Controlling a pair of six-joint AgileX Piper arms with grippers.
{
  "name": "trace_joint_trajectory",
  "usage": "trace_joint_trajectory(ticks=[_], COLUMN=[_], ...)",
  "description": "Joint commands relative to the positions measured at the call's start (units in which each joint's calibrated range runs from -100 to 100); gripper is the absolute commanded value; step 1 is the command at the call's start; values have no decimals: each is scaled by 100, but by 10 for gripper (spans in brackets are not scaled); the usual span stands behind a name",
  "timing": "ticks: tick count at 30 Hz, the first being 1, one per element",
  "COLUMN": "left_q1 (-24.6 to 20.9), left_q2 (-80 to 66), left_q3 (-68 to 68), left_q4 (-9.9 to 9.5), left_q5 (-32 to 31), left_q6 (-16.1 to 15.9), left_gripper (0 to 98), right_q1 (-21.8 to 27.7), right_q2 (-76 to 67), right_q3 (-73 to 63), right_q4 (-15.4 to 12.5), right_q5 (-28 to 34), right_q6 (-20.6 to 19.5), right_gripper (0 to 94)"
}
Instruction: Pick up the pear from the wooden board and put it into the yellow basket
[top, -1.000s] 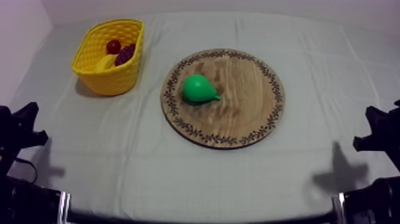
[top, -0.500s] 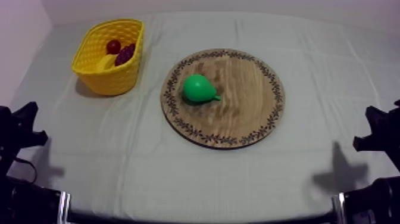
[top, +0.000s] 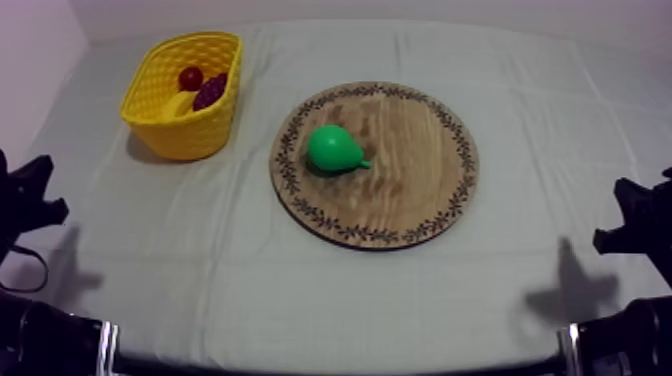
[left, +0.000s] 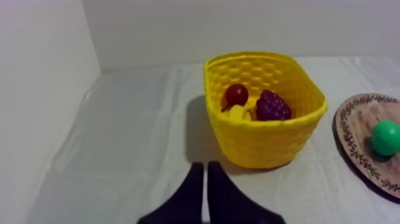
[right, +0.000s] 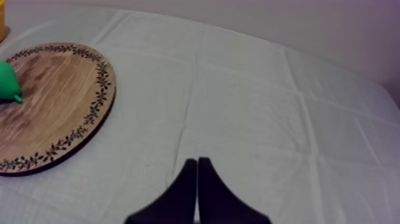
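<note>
Left gripper (left: 206, 165) and right gripper (right: 197, 161) are pinched closed, empty; the left should open wide above the pear (top: 335, 149) (left-of-centre on the board (top: 420, 170)).

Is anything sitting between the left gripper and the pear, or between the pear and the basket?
Nothing visible lies across either path. The yellow basket stands close beside the line from the left gripper to the pear. Only bare cloth and the rim of the wooden board separate pear and basket.
</note>
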Motion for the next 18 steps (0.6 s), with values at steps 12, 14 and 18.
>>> trace_joint_trajectory(ticks=[12,14,18], left_q1=[193,264,415], left_q2=[2328,2677,3379], left_q3=[-3158,-3578,-4370], left_q4=[320,341,360], left_q5=[1238,1315,1390], left_q6=[-169,-193,-231], left_gripper=[1,1,1], right_q1=[2,2,2], right_q2=[-5,-5,-5], right_q3=[5,5,5], right_q4=[2,2,2], right_q5=[1,1,1], right_q6=[2,2,2], right_gripper=[3,3,3])
